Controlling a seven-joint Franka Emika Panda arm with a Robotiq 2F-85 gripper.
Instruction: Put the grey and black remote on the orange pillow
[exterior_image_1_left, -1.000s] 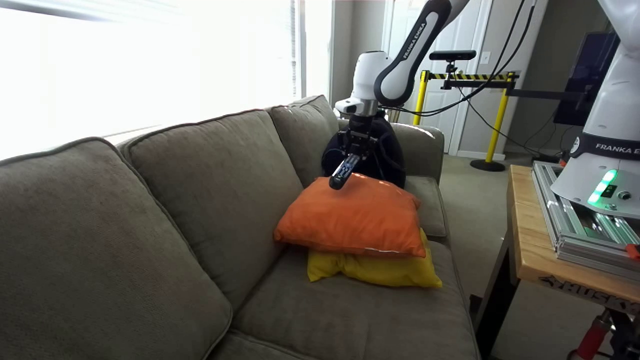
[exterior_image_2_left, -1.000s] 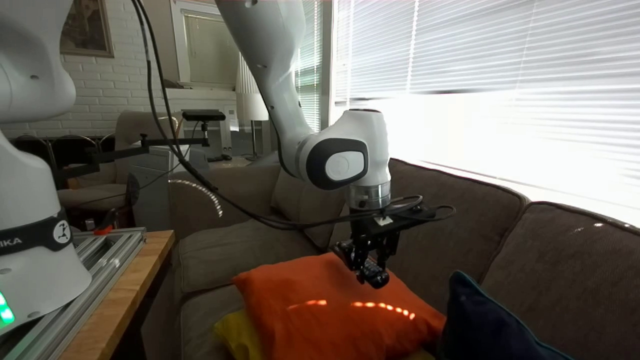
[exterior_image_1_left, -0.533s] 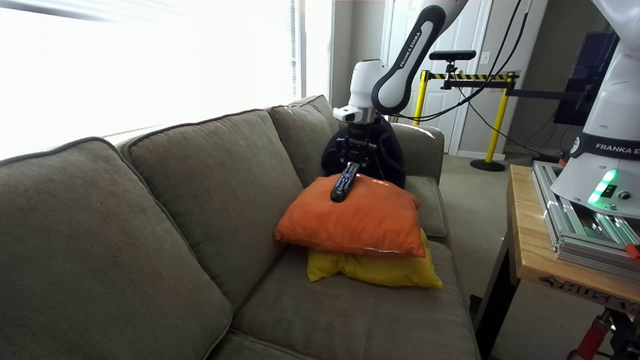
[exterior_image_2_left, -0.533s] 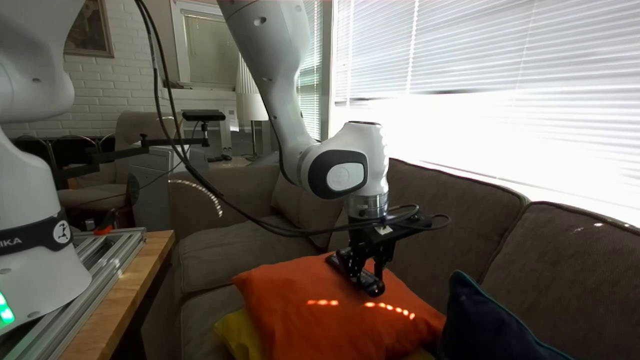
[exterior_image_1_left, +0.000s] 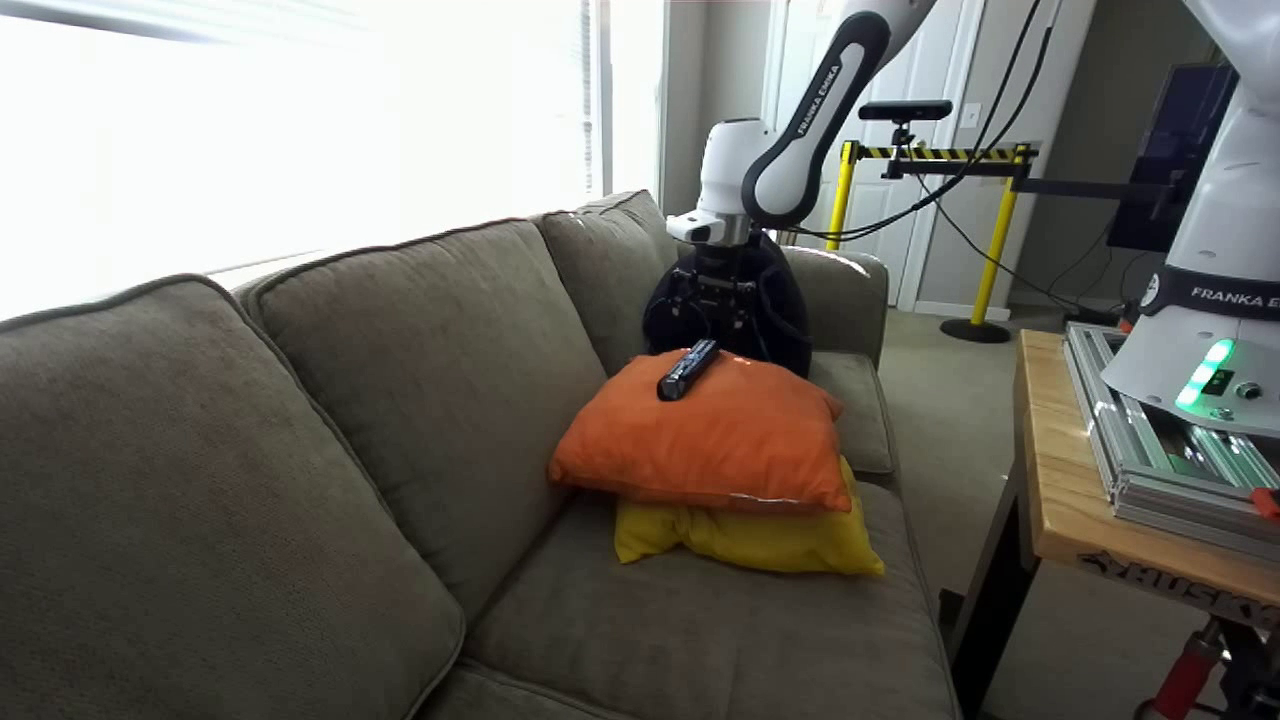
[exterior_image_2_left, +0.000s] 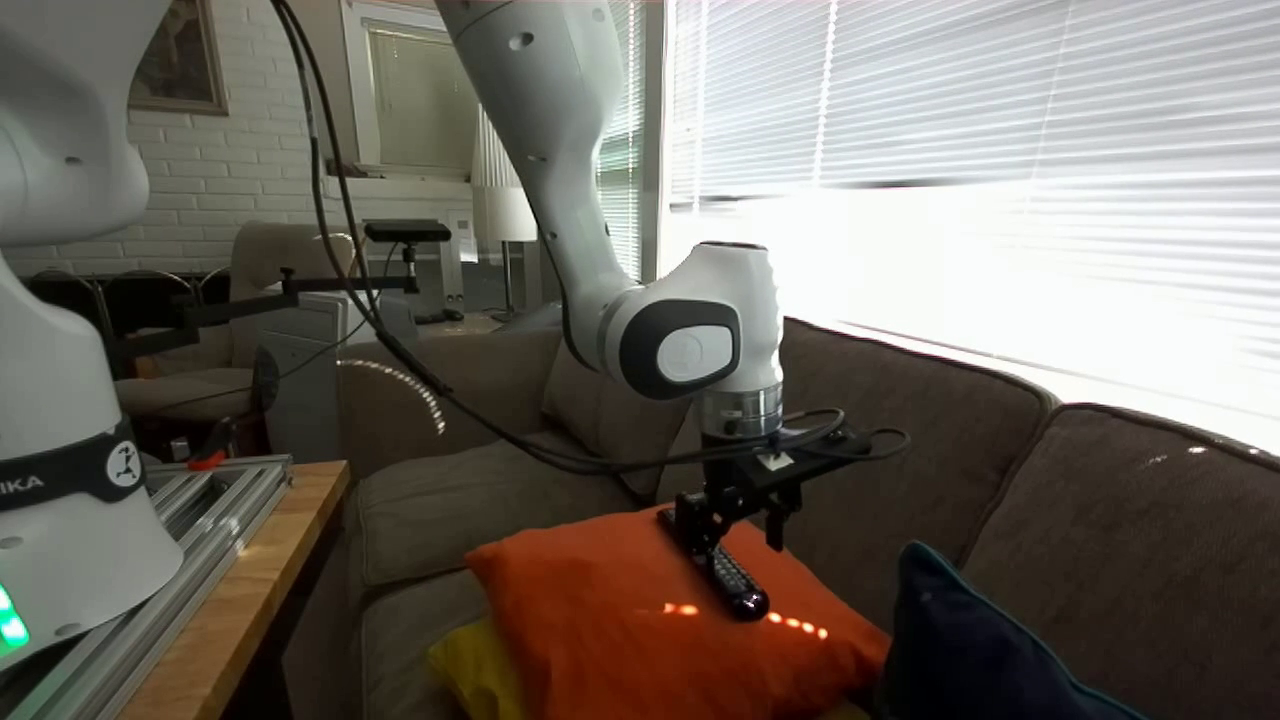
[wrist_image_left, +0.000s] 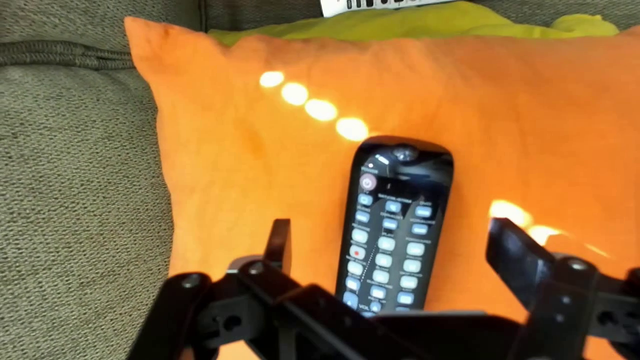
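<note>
Indoors, in an exterior view, a grey-brown sofa (exterior_image_1_left: 410, 340) is seen, then the grey and black remote (exterior_image_1_left: 688, 370), borne on the orange pillow (exterior_image_1_left: 715, 450), under which a yellow pillow (exterior_image_1_left: 745, 538) is pinned. The tool (wrist_image_left: 391, 243) is spread wide astride the remote, nothing gripped, and a dark cushion (exterior_image_1_left: 790, 320) is partly hidden behind. "FRANKA EMIKA" is printed on the arm (exterior_image_1_left: 818, 110), "HUSKY" on the wooden surface (exterior_image_1_left: 1070, 470).
</note>
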